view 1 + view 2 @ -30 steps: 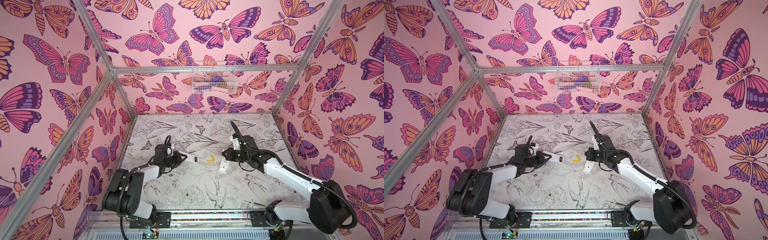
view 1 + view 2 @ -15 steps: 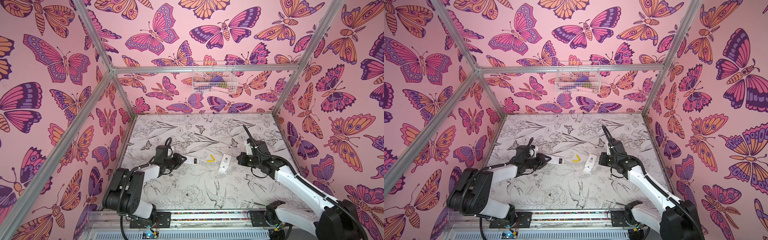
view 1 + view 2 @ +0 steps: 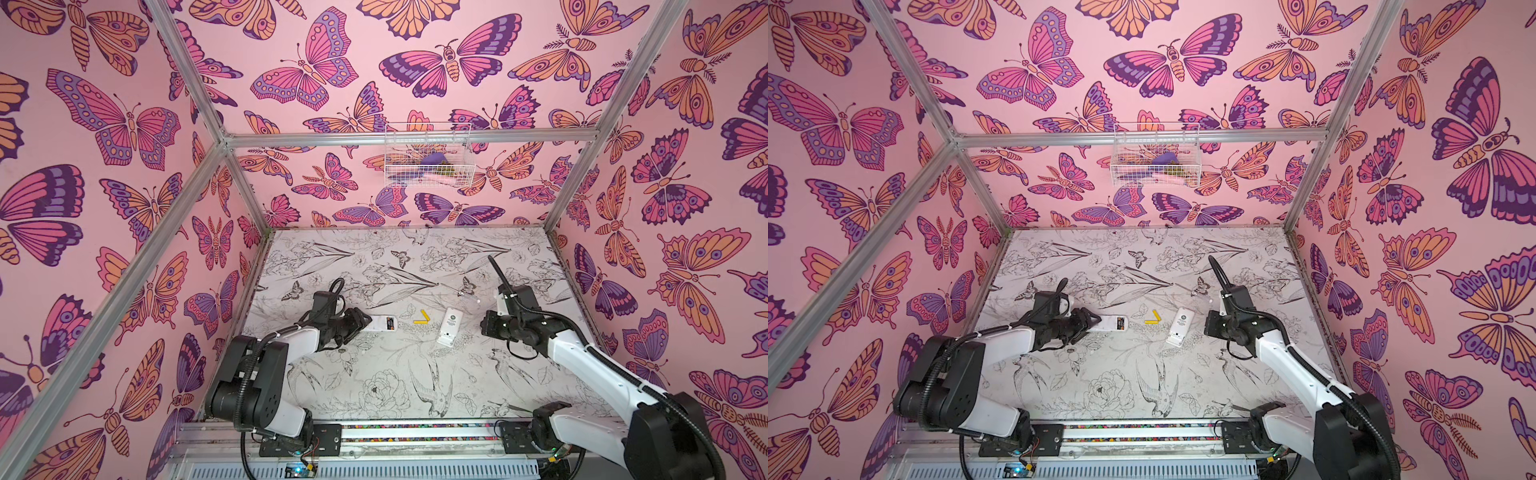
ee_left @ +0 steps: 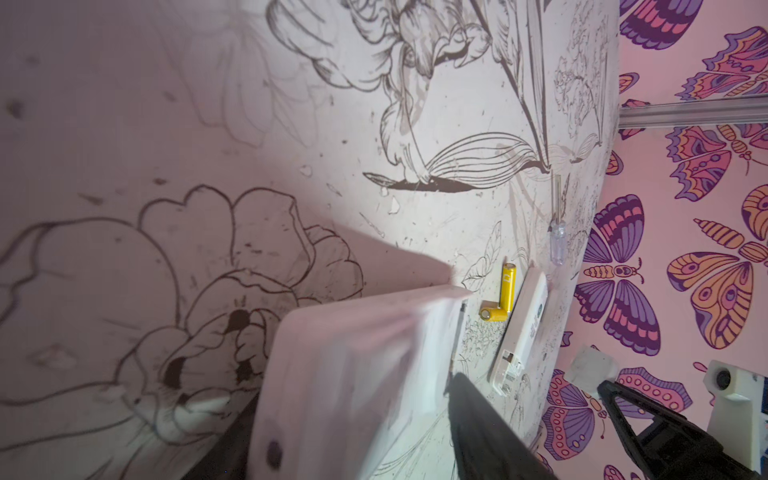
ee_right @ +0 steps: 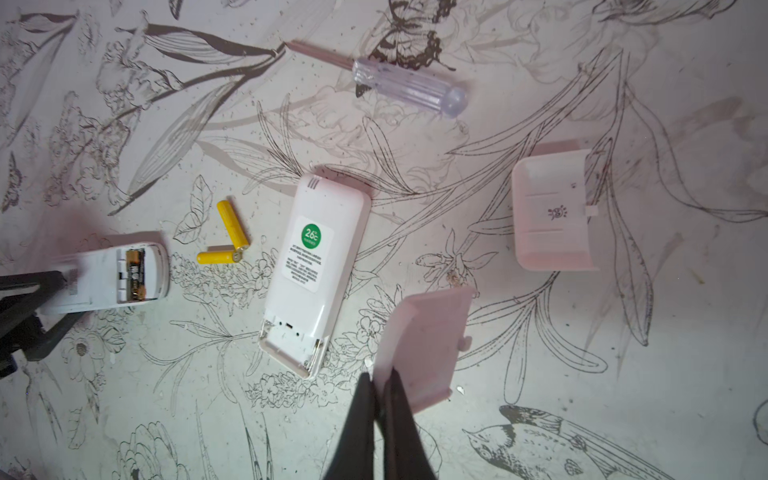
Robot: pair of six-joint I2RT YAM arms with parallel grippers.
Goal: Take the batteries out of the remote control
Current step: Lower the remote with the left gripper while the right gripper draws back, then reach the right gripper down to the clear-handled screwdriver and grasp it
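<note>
Two yellow batteries [image 5: 232,226] lie loose on the desk [image 3: 374,374] near its middle, their ends touching in a V. In both top views one runs left-right and the other slants toward the back wall. They sit between the left remote [image 3: 380,323] and the green-sticker remote [image 3: 448,326], touching neither. The black batteries [image 5: 135,274], gold at the ends, sit in the left remote's uncovered bay. Their long axis looks to run across that remote's width, and I cannot count them for sure. The left remote lies left-right, bay end toward the yellow pair. The left fingers [image 4: 478,424] stand spread on either side of its other end, and I cannot tell whether they press it. The green-sticker remote lies back-up, roughly front-to-back, its open bay toward the front edge. A clear-handled screwdriver [image 5: 409,81] lies behind it. The right fingers [image 5: 361,415] are pinched narrow on the edge of a battery cover [image 5: 424,340], held off to the right of the green-sticker remote. A second cover [image 5: 552,212] lies on the desk, apart from both remotes.
</note>
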